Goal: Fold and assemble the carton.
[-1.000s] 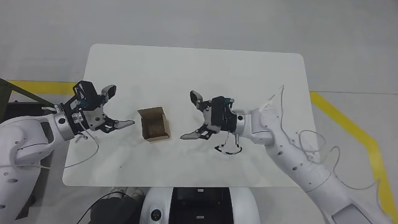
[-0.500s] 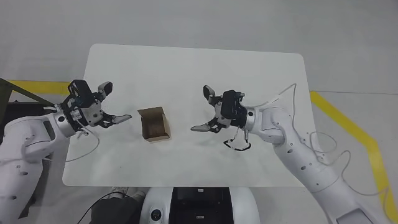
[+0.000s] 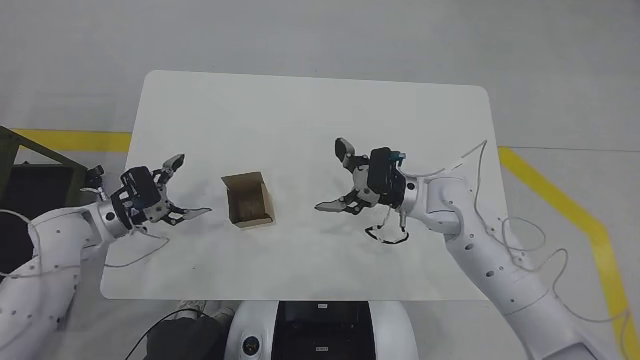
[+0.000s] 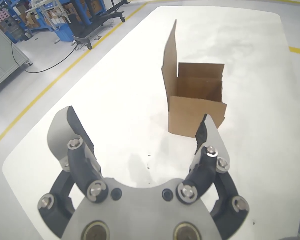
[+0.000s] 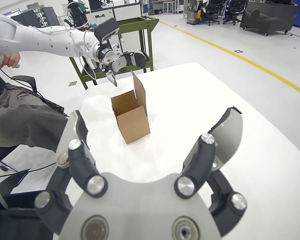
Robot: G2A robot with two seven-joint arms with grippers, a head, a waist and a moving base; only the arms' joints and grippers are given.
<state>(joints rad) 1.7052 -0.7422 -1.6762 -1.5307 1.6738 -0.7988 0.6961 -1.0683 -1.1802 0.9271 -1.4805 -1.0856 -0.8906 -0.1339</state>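
A small brown carton (image 3: 248,200) stands upright on the white table (image 3: 300,110), a little left of its centre. Its top is open and one long flap (image 4: 172,51) sticks straight up. My left gripper (image 3: 190,186) hovers a short way to the carton's left, open and holding nothing. My right gripper (image 3: 332,176) is farther off on the carton's right, also open and holding nothing. In the left wrist view the carton (image 4: 192,116) lies just beyond the open gripper (image 4: 137,112). The right wrist view has the carton (image 5: 133,123) ahead of the gripper (image 5: 155,111), with the left gripper (image 5: 126,72) behind it.
A black cable loop (image 3: 385,232) hangs from the right arm onto the table. A green cart (image 5: 130,26) stands past the table's left edge. The table's far half is bare.
The left arm has moved lower, and the right one has drawn back from the carton to the right. The carton has not moved and both grippers stay open.
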